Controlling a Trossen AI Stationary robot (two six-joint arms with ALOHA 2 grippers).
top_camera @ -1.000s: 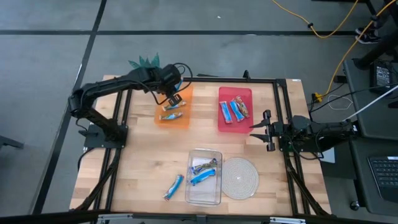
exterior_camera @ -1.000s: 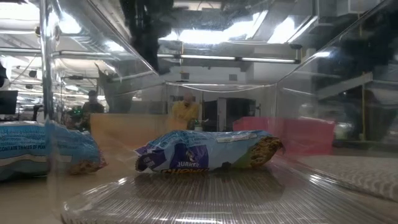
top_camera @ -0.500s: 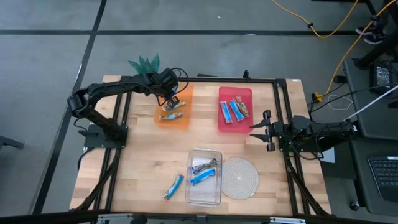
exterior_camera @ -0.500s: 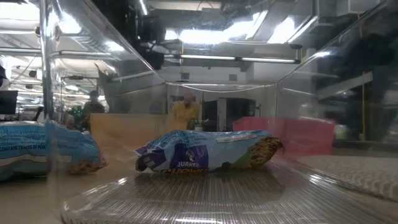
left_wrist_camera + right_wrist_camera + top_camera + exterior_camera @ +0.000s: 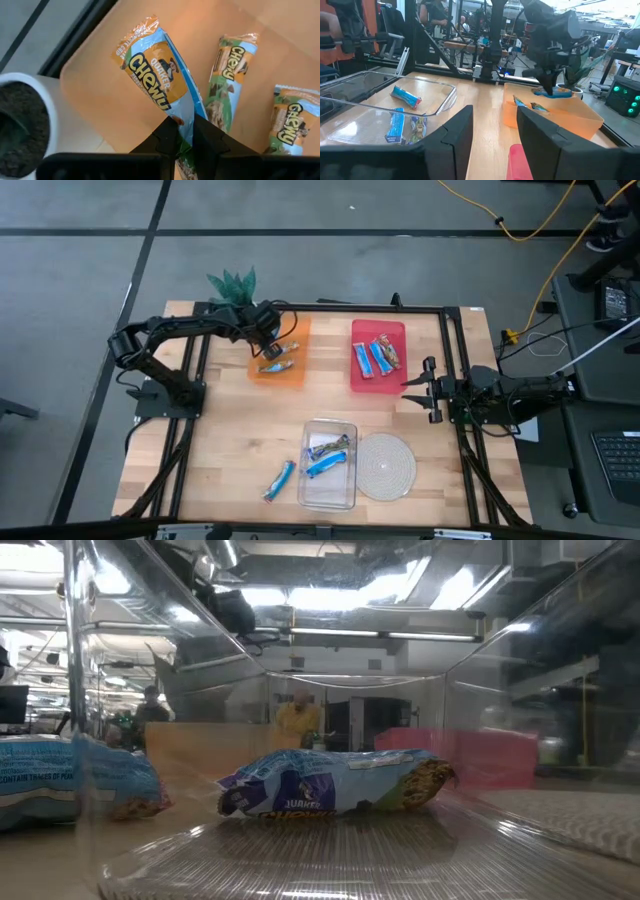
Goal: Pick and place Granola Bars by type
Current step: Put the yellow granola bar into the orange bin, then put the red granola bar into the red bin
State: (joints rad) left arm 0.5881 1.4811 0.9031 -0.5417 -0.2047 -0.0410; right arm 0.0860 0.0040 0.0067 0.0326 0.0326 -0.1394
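Observation:
My left gripper (image 5: 268, 340) hangs over the far left part of the orange tray (image 5: 288, 373), shut on a blue-and-orange granola bar (image 5: 155, 80). Two more bars (image 5: 231, 75) (image 5: 290, 122) lie flat on the tray floor beside it. The red tray (image 5: 377, 380) holds several bars. The clear tray (image 5: 330, 498) holds a few more (image 5: 330, 785). One blue bar (image 5: 279, 480) lies on the table wood. My right gripper (image 5: 426, 390) waits at the table's right side, open and with nothing between its fingers. My left gripper pinches the bar between its two fingers near the middle, across the wrapper's width. The fingers come from above, slanting down. One part of the bar reaches out past the fingertips over the orange tray's corner; whether its far end (image 5: 142, 30) touches the tray I cannot tell.
A potted green plant (image 5: 235, 281) in a white pot (image 5: 22, 120) stands just beyond the orange tray's far left corner. A round woven mat (image 5: 387, 465) lies right of the clear tray. Black frame rails (image 5: 195, 360) run along the table's sides.
My left gripper has gone down toward the orange tray and a little toward the table's left edge. It has stayed shut on the bar, which has come down with it.

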